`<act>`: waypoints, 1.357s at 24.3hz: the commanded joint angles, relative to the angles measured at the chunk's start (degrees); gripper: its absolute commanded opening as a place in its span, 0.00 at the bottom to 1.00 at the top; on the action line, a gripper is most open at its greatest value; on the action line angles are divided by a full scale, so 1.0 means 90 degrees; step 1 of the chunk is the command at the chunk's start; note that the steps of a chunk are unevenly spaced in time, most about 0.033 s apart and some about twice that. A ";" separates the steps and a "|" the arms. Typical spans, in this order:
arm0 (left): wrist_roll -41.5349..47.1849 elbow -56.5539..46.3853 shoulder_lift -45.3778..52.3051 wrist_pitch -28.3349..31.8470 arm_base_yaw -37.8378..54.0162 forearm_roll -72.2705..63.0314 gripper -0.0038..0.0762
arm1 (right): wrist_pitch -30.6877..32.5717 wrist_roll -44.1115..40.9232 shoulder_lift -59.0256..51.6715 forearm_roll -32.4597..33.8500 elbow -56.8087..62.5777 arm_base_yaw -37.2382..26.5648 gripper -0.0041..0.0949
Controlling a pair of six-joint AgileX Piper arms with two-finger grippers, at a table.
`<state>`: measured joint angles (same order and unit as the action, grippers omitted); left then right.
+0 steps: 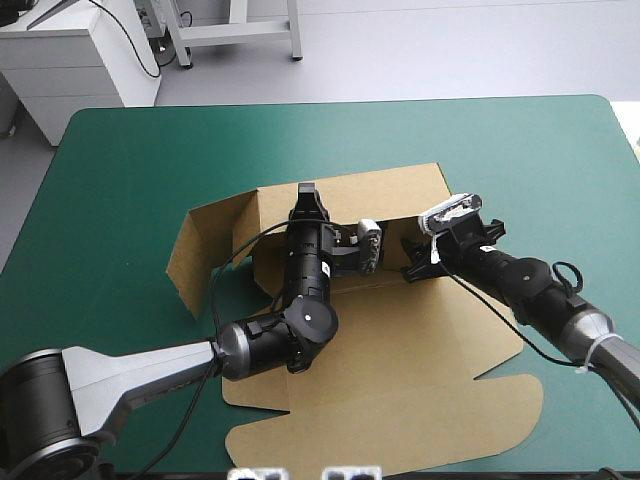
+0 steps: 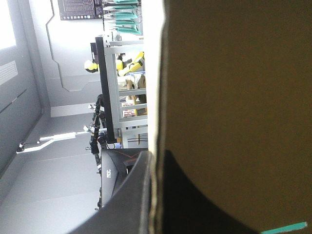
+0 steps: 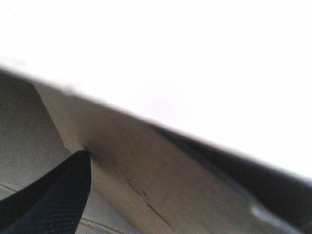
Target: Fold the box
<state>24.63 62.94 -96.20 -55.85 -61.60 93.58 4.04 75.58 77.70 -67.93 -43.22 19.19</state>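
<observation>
"Box (image 1: 400,340) first, in the high view: where is it?"
"In the middle of the teal-green worktop (image 1: 130,160). It is brown board, with the far walls raised and the near part lying flat. The left claw (image 1: 306,192) is at the far wall's top edge. The right claw (image 1: 412,268) sits low against that wall."
"Left wrist view?"
"That claw is nearly closed, pinching an edge of board between its black fingers (image 2: 129,195)."
"Right wrist view?"
"Brown board lies close ahead of the claw. Whether it is gripping, I cannot tell."

The left gripper (image 2: 156,155) clamps an edge of the brown box (image 2: 234,87), one finger each side.
</observation>
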 commanded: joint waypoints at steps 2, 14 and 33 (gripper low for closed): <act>0.0085 0.0150 0.0329 -0.0173 -0.0027 0.0418 0.04 | -0.0364 0.0092 -0.0159 -0.0281 -0.0215 -0.0003 0.62; 0.0085 0.0150 0.0329 -0.0234 -0.0013 0.0586 0.07 | -0.0328 0.0039 -0.0159 -0.0386 -0.0215 -0.0003 0.04; 0.0625 0.0162 0.0329 -0.1316 -0.1515 0.0541 0.64 | -0.1125 0.0076 0.0554 -0.0527 -0.0724 -0.0003 0.04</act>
<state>28.30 62.88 -96.13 -62.82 -72.44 96.59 -4.71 75.51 82.41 -73.00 -46.60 19.23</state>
